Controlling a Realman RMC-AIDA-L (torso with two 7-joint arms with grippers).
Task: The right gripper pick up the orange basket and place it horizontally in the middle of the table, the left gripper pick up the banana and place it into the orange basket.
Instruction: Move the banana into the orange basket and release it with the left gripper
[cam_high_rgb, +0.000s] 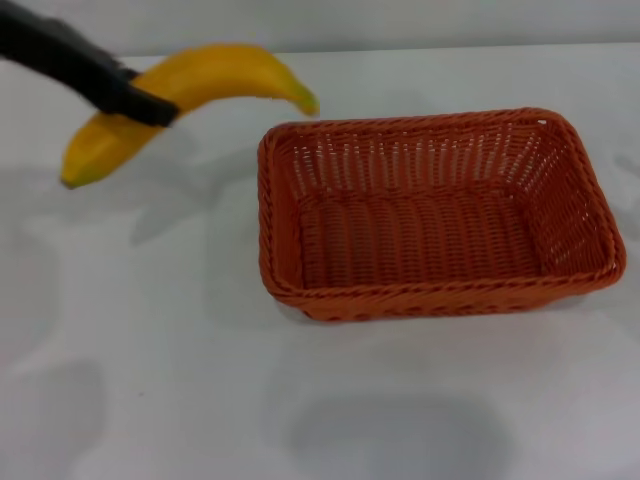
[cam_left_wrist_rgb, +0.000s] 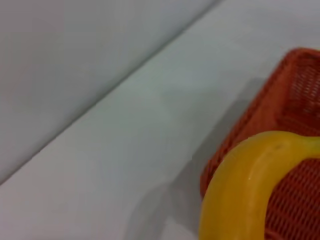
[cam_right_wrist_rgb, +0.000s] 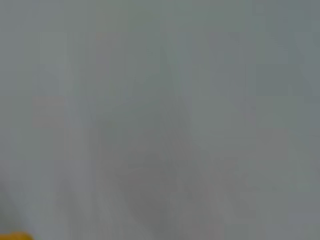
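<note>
A bare test setup, such as a lab bench, is suggested rather than a home or kitchen. A plain white table is seen filling nearly the whole head view, backed by a plain pale wall. Only an orange basket and a banana held by a black robot gripper are shown on or above it.

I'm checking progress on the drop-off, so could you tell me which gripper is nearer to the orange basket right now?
The left. The left gripper holds the banana in the air just beyond the left end of the orange basket. The right gripper is out of view.
</note>
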